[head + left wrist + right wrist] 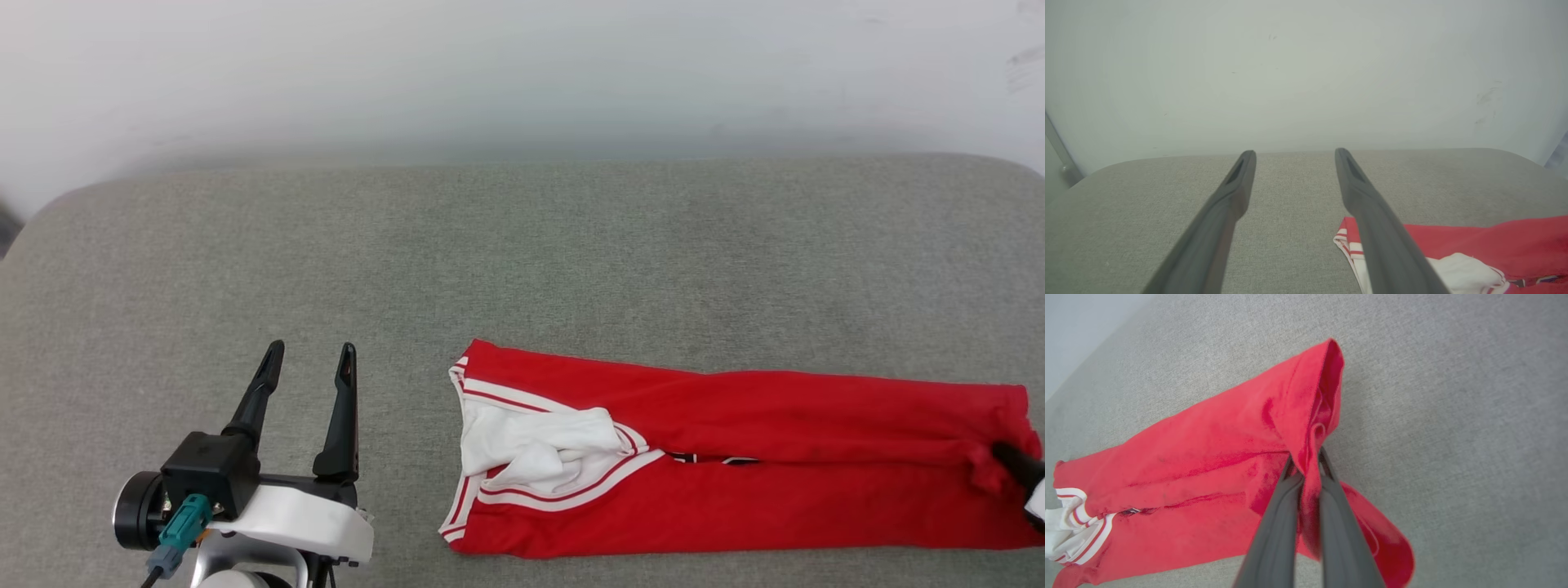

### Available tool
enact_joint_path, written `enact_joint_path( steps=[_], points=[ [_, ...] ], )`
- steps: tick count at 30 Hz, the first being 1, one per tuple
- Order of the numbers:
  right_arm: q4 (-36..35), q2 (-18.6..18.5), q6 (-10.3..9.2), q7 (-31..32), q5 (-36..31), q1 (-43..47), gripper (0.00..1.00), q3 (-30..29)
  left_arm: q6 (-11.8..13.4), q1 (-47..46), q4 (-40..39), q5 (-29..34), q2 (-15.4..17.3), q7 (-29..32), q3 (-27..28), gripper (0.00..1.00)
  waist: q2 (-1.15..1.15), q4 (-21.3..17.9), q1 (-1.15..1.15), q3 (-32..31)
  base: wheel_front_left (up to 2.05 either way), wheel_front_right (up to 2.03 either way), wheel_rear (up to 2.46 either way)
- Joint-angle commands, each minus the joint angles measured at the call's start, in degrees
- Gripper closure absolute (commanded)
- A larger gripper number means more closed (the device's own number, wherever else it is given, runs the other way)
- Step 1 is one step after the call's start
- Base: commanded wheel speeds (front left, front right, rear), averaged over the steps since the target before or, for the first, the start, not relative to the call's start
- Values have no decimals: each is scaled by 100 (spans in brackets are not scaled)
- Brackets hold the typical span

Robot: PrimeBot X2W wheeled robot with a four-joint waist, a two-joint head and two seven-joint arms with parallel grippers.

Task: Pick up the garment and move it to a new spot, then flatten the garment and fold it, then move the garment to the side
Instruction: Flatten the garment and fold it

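The garment (735, 457) is a single red jersey of soft knit cloth. It is folded lengthwise into a long band and lies on the near right part of the grey cushion (522, 245). At its left end the collar opening gapes, edged with red-and-white striped trim, and one bunched white sleeve (531, 445) spills out of it. A thin sliver of black print peeks from the seam where the two red layers meet. The cloth is rumpled, with shallow creases running along its length.

The right gripper (1306, 457) has its two dark fingers pinched tight on the hem at the garment's far right end. From its wrist you can see the red fabric pulled up between them into a ridge, with a loose flap hanging below. From the head it shows as just a dark tip at the picture's right edge.

The left gripper (313, 347) hovers over bare cushion just left of the collar. Its two long tapered fingers are spread wide with nothing between them. A teal plug (184, 523) sits on its wrist housing.

The cushion is a flat pad of coarse woven fabric with rounded corners, and a pale, faintly scuffed wall (522, 65) rises behind it. Nothing lies between either gripper and the cloth.
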Motion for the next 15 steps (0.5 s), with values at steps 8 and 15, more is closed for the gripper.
enact_joint_path(
  steps=[8,15],
  points=[
    [-389,868,-2,878,1140,-57,100,-241,20,100,10,-4,66,63,-37,0,0,-111,0,-137,0,0,0],
    [-626,1271,-1,1496,2276,107,100,211,13,22,-42,26,93,165,-120,0,0,51,0,-215,0,0,0]
  ],
)
